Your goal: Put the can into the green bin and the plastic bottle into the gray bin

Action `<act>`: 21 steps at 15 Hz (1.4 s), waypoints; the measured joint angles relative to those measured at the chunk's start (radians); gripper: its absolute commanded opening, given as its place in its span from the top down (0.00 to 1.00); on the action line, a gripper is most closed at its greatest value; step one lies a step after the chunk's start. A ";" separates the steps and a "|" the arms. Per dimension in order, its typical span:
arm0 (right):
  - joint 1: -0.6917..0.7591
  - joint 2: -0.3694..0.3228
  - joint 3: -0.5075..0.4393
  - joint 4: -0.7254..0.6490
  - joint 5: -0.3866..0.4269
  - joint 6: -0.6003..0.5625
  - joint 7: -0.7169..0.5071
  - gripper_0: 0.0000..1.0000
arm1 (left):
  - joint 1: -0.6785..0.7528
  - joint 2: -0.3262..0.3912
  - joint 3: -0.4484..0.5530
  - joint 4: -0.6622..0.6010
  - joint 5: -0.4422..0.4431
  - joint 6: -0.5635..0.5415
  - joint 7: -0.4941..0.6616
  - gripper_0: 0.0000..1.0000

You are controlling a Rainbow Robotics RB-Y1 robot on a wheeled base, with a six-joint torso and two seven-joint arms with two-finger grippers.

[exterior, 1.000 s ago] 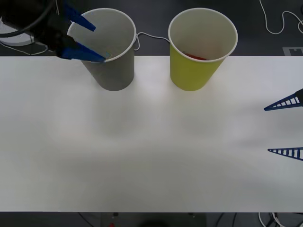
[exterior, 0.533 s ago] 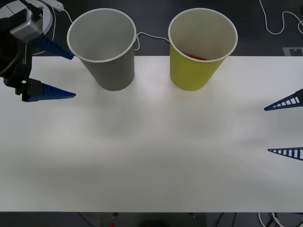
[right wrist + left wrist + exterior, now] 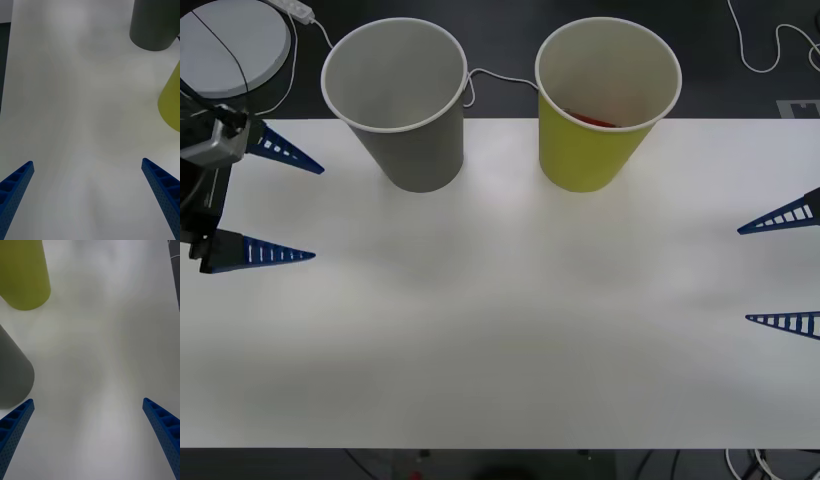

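The left gripper (image 3: 308, 207) hangs over the left edge of the white worktop (image 3: 500, 330), its two blue ribbed fingers (image 3: 280, 150) spread wide with nothing between them, tips pointing toward the middle of the worktop. In the left wrist view the same gripper (image 3: 88, 438) shows its fingers at the two lower corners, wide apart over bare worktop (image 3: 105, 352), with the gray bin (image 3: 13, 371) just beside one finger and the green bin (image 3: 24, 275) farther off.

The gray bin (image 3: 408, 130) stands upright at the far side of the worktop, near the left gripper but apart from it; its pale inside is open to view and I cannot make out anything in it. Just beside it, toward the robot's right, stands the green bin (image 3: 595, 140), also upright, the two bins not touching. Low inside the green bin a strip of red shows against the wall, the can (image 3: 592, 119).

The right gripper (image 3: 743, 274) waits at the right edge of the worktop, well apart from both bins, its blue fingers likewise wide open and holding nothing. In the right wrist view that gripper (image 3: 88, 198) spans bare worktop (image 3: 75, 93), with the gray bin (image 3: 153, 26) and part of the green bin (image 3: 171, 101) beyond it.

Behind the worktop a white cable (image 3: 500, 78) runs between the bins, and a round pale disc (image 3: 235, 45) lies on the dark floor at the far left.
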State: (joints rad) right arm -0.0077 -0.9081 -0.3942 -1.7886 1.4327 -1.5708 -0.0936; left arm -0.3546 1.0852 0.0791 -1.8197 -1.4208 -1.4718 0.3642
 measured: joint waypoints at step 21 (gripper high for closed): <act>0.000 0.000 0.000 0.000 0.000 0.000 0.000 0.00 | 0.176 -0.213 0.146 0.001 -0.112 -0.085 -0.263 0.00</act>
State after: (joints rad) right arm -0.0077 -0.9081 -0.3942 -1.7886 1.4327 -1.5708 -0.0936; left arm -0.1790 0.8724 0.2251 -1.8189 -1.5332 -1.5572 0.1010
